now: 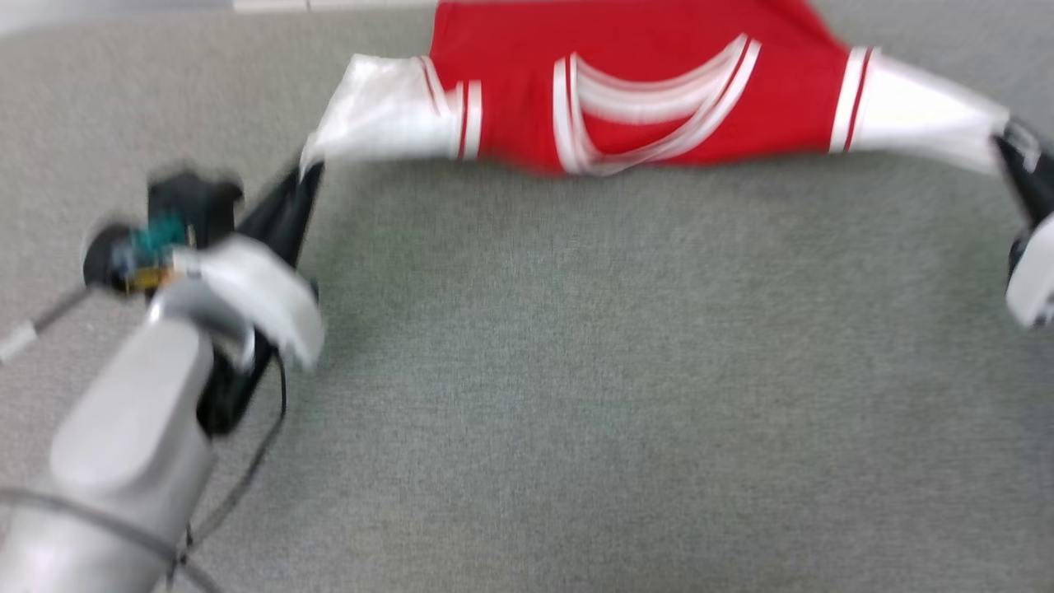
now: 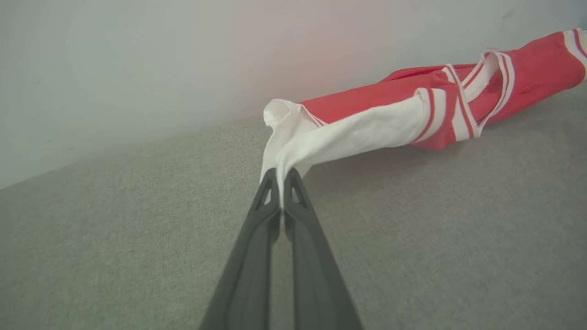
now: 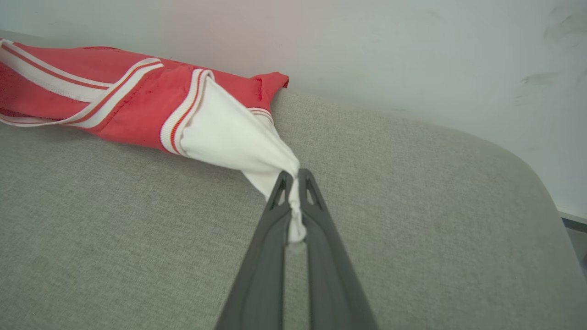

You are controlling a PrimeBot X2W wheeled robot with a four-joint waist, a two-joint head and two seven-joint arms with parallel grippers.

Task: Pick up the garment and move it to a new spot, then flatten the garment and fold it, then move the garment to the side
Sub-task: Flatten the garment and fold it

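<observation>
The garment (image 1: pixel 510 82), a red jersey T-shirt with white short sleeves, is at the far side of the grey fabric-covered table (image 1: pixel 576 371), close to the pale wall (image 2: pixel 137 68). It is stretched sideways between the two grippers. Its striped red-and-white collar (image 1: pixel 659 107) faces the robot. The near part of the red body is held up off the table, and the near edge sags a little in the middle.

The left sleeve (image 1: pixel 379 107) is pulled out to a point and ends in the left gripper (image 1: pixel 309 169). In the left wrist view this gripper (image 2: pixel 280 176) is closed tight on the white cloth of the sleeve (image 2: pixel 348 137), which bunches just above the dark fingertips. The right sleeve (image 1: pixel 914 107) is drawn out the same way to the right gripper (image 1: pixel 1009 140). In the right wrist view this gripper (image 3: pixel 296 176) pinches the sleeve (image 3: pixel 224 133), and a small tail of cloth hangs between the fingers.

The head view is blurred, but the sleeves are lifted off the table. The pale left forearm (image 1: pixel 132 445) shows at the lower left.
</observation>
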